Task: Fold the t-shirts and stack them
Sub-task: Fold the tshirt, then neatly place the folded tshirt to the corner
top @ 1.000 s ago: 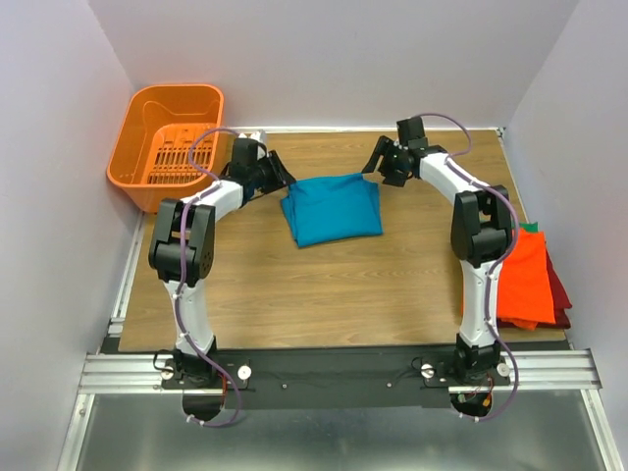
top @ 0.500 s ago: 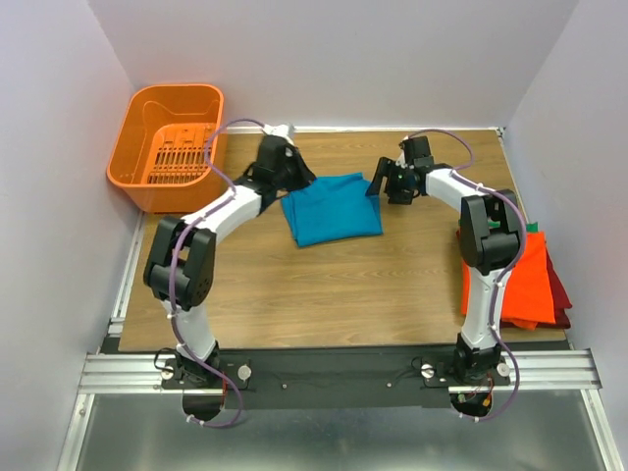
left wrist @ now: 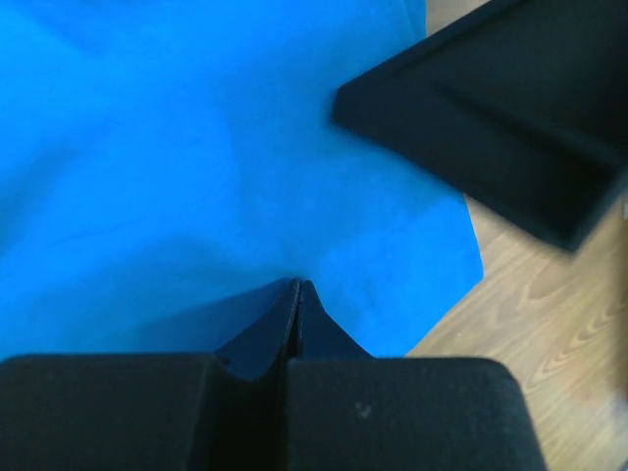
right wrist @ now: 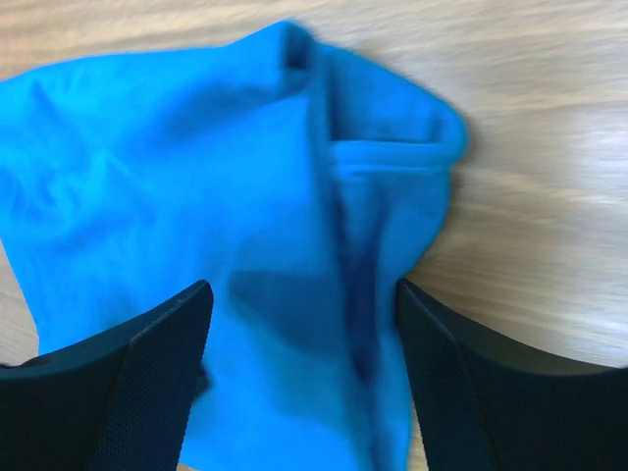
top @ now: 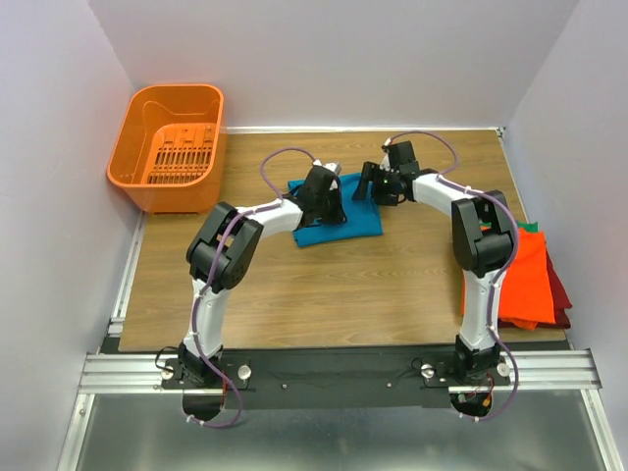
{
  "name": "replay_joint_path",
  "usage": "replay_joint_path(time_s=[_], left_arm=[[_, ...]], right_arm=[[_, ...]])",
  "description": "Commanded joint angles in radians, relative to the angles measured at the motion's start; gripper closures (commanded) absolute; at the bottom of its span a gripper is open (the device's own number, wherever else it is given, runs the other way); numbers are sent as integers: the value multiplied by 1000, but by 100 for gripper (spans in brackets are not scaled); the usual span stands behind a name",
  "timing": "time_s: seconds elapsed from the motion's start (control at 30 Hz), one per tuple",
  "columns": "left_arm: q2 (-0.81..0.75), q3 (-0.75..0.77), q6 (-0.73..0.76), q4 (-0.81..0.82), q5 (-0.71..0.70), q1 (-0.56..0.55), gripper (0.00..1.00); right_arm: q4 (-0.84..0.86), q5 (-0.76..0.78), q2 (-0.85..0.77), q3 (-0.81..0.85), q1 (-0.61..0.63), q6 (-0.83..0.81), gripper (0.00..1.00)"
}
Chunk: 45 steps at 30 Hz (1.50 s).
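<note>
1. The teal-blue t-shirt [top: 361, 224] is lying folded at the far middle of the table [top: 324, 294], between the two grippers. The arms are hiding part of it.
2. The left gripper [left wrist: 297, 287] is sitting on top of the shirt near its middle. Its fingers are pressing together tip to tip. Creases are running into the tips.
3. The right gripper [right wrist: 304, 392] is hovering at the shirt's far right corner with its fingers spread wide and holding nothing. The cloth is lying directly ahead of and between them.
4. Key relation: in the right wrist view a folded ridge is running straight away from the gripper, ending in a rolled hem at the corner. A closing move here would be catching that ridge across its length.
5. The shirt is looking smooth, matte and limp, with several layers showing at the corner.
6. Folded orange shirt [top: 525, 280] is resting at the table's right edge over dark red [top: 561, 294] and green [top: 531, 228] ones. The right arm is nearer to that stack.
</note>
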Motion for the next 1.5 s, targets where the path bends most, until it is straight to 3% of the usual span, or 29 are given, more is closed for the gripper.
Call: replay_joint_path(time_s=[0.0,0.07,0.13,0.3,0.37,0.63,0.87,1.03,1.23,1.47], left_arm=[[32,44,34,-31,-8,-20,99],[37,42,40,-37,-15,-20,99],[35,42,44,-50,-22,-20,99],[2,64,58,-86,-60,-18,99],[-26,96,69,-128,-84,-14,99],[-181,113,90,-206,-115,26,99],[-343,1,100,-205,-100,78,99],[-429,-66,101,-197,-92,101,99],[-508,-113,106,-198,-80,109,99],[-563,-129,118,-209,-63,117,99]], right_arm=[[-11,66,40,-30,38,5,22],[-10,91,43,-42,38,16,27],[-10,108,46,-48,38,27,39],[-10,157,31,-79,43,53,88],[-11,212,-3,-109,43,85,99],[-22,329,-121,-186,41,193,99],[-62,457,-202,-229,31,260,99],[-100,453,-234,-240,-11,344,99],[-290,580,-181,-122,-22,395,99],[-695,793,-130,102,-49,570,99]])
